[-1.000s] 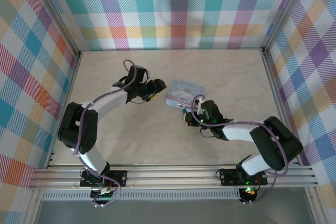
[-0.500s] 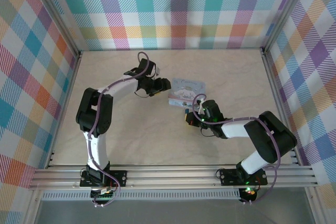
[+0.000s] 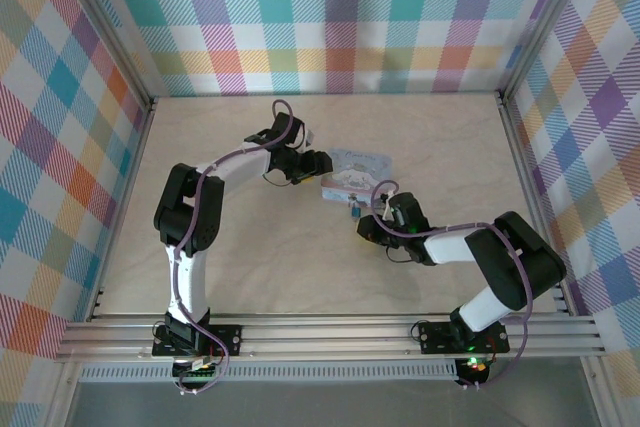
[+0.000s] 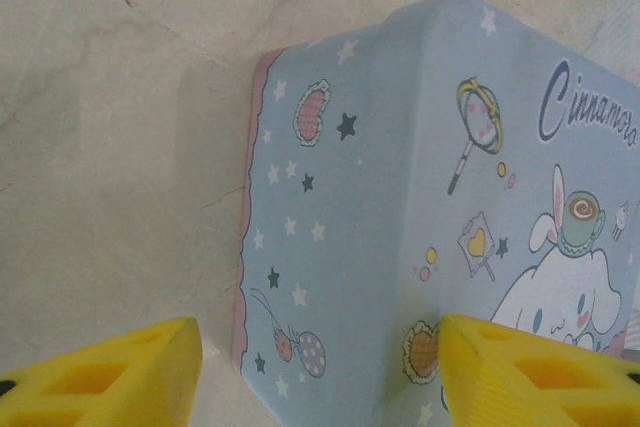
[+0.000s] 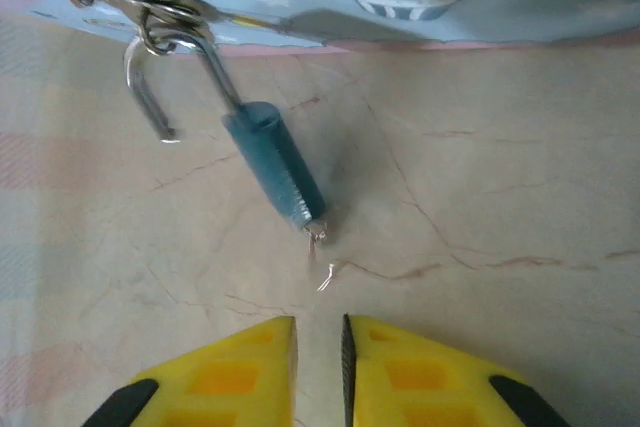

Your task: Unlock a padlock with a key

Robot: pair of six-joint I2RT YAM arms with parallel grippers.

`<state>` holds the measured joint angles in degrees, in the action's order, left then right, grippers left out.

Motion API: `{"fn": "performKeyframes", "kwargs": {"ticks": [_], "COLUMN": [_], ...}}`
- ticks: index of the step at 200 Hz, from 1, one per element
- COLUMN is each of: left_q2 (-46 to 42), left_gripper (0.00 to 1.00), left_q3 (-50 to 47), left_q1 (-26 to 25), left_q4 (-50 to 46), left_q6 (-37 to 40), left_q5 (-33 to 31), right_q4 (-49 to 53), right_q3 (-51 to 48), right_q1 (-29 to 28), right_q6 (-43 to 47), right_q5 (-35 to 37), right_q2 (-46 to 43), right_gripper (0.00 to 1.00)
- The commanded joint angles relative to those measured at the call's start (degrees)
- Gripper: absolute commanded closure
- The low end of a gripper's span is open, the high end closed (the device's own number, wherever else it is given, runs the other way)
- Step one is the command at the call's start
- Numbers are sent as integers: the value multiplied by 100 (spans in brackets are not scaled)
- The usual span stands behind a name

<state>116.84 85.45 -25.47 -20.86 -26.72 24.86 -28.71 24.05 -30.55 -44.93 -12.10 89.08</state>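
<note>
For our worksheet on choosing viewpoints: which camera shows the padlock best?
Right wrist: the padlock shows close up, blue body and shackle clear. In the top external view it is a tiny speck beside the tin.

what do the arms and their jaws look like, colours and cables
Both arms, left arm and right arm, have white links with bulky black joints, and a thin purple cable loops along each. The jaws are bright yellow wedges with recessed pockets, black at their bases.
</note>
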Motion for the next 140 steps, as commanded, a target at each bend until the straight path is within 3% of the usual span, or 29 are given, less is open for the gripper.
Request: {"fn": "performKeyframes", "kwargs": {"ticks": [1, 80, 140], "left_q2": [85, -458, -981], "left_gripper": [40, 44, 45], "left_q3": [-154, -1161, -2053], "left_q1": [-45, -45, -80], "left_q4": [-313, 42, 272], "left_q6": [99, -63, -211], "left_q5": [-304, -360, -359], "right_q4": [296, 194, 56], "right_q3": [-153, -52, 654], "right_q1": [73, 396, 888], "right_q6": [-58, 833, 1495], "right_q5": [41, -583, -1161], "right_q2": [-189, -978, -708], "right_gripper": [74, 49, 41]}}
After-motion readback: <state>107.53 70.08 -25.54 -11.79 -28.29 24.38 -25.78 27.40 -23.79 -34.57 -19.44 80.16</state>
